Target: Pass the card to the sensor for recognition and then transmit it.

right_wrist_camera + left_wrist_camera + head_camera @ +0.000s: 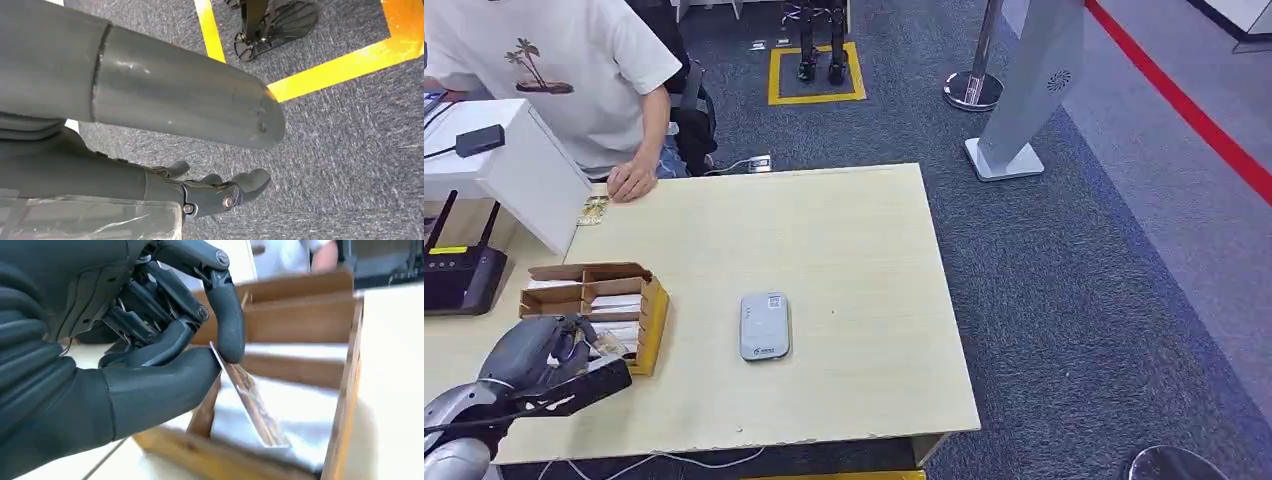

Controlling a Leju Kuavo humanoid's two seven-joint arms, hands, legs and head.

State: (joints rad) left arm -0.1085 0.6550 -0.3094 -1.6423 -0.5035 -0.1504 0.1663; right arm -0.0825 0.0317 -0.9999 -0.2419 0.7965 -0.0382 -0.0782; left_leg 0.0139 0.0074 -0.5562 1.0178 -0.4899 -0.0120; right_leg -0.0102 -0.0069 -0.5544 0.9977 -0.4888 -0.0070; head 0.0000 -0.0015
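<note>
Grey carpet point(1064, 250) surrounds the pale wooden table point(844, 250) at which I am working, with yellow floor tape point(330, 65) under my hanging right arm.

Nearest to me, at the table's near left corner, my left hand point(549, 355) sits at the near end of the cardboard box point(649, 320). In the left wrist view the thumb point(165, 385) and one dark finger point(227, 325) pinch the upper edge of a card point(252, 405). The card is tilted, its lower end above the box's near compartment, over pale contents I cannot identify. The other fingers are curled behind the pinch.

My right hand point(220, 192) hangs beside my body above the carpet. Its fingers are loosely curled and apart, and they hold nothing.

Just right of the box, near the table's middle, lies the grey sensor point(764, 326), flat and apart from both the box and the card.

Left of the box stands a black router point(459, 275) with two antennas. Behind it rises a white slanted panel point(519, 170).

At the far left table edge a second card point(593, 210) lies flat. A person's hand point(632, 182) rests on the table just beside it; the person wears a white shirt point(574, 60).

Beyond the table stand a grey kiosk point(1034, 90), a stanchion base point(973, 90), and a red floor line point(1194, 110).
</note>
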